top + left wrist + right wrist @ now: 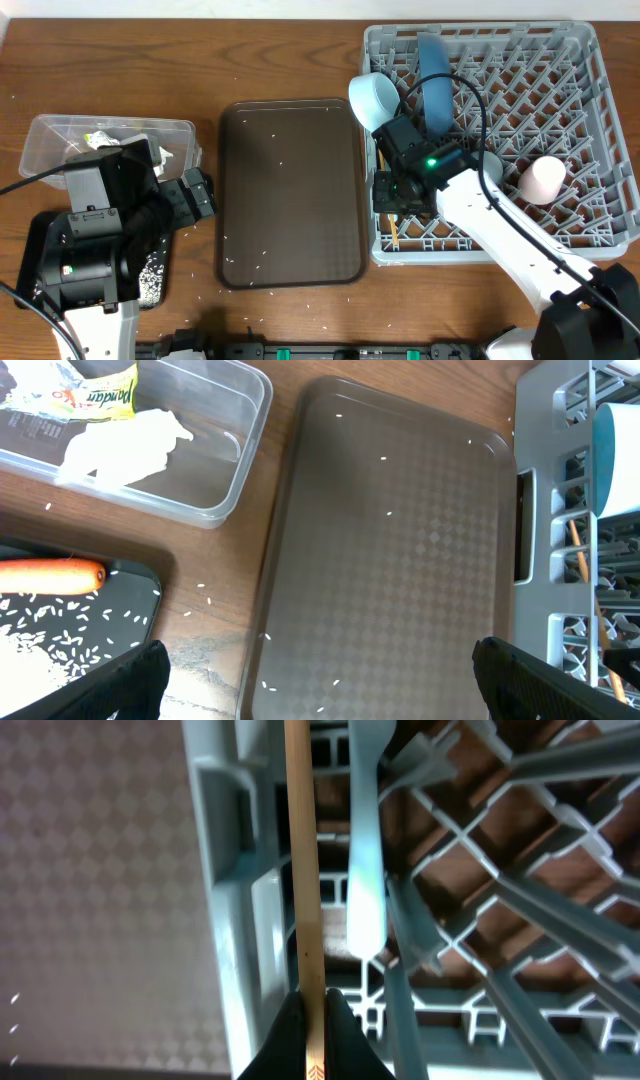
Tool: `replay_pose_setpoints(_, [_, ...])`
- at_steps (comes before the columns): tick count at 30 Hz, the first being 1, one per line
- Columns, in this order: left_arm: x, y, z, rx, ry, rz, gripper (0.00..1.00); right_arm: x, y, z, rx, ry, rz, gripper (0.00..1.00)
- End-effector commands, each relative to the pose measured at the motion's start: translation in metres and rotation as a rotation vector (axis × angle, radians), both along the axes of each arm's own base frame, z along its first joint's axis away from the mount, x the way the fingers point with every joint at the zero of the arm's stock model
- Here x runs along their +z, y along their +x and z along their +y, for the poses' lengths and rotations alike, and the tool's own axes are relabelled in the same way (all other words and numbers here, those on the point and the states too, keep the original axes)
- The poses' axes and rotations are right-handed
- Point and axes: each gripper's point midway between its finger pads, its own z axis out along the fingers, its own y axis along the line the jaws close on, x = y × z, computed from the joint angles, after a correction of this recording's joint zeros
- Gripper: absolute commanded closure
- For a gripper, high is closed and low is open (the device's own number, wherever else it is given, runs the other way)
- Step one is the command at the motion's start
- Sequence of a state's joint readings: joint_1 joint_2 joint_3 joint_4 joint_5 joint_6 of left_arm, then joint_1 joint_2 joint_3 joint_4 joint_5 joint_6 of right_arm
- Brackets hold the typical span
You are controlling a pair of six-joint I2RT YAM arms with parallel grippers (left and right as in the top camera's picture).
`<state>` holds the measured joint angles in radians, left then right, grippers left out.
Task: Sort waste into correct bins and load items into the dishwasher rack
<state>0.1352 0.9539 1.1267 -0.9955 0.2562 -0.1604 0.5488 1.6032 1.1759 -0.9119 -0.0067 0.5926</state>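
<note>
My right gripper [314,1025] is shut on a wooden chopstick [303,860] over the left edge of the grey dishwasher rack [590,60]; overhead it is by the rack's left wall [392,195]. A light blue flat utensil [365,870] lies in the rack beside the chopstick. The rack also holds a light blue cup [372,98], a dark-blue plate [436,80] on edge, and a pink cup [541,180]. My left gripper [320,680] is open and empty over the brown tray's left edge. The clear tub [215,470] holds the wrapper [95,395] and napkin [120,445]. The black tray [125,600] holds the carrot [50,575] and rice [30,650].
The brown serving tray [290,190] lies in the middle with a few rice grains on it. More grains are scattered on the wooden table [200,290] near the tray's front edge. The left arm hides much of the black tray in the overhead view.
</note>
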Motion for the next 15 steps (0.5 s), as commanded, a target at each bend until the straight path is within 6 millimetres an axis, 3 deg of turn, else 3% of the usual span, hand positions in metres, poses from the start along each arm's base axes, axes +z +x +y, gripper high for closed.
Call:
replay_pose_setpoints(1, [0.008, 0.001, -0.001, -0.007, 0.0, -0.019, 0.02, -0.008, 0.016, -0.018, -0.044, -0.075, -0.046, 0.93])
replay_pose_setpoints(3, [0.008, 0.001, -0.001, -0.007, 0.0, -0.019, 0.02, -0.007, 0.023, -0.014, 0.0, -0.065, -0.075, 0.67])
replay_pose_setpoints(9, [0.008, 0.001, -0.001, -0.007, 0.0, -0.019, 0.02, 0.018, 0.037, 0.002, 0.14, -0.028, -0.154, 0.64])
replay_pose_setpoints(12, [0.008, 0.001, -0.001, -0.007, 0.0, -0.019, 0.02, 0.047, 0.045, 0.013, 0.253, 0.001, -0.229, 0.64])
replay_pose_setpoints(15, [0.008, 0.001, -0.001, -0.007, 0.0, -0.019, 0.02, 0.093, 0.049, 0.018, 0.32, 0.032, -0.339, 0.63])
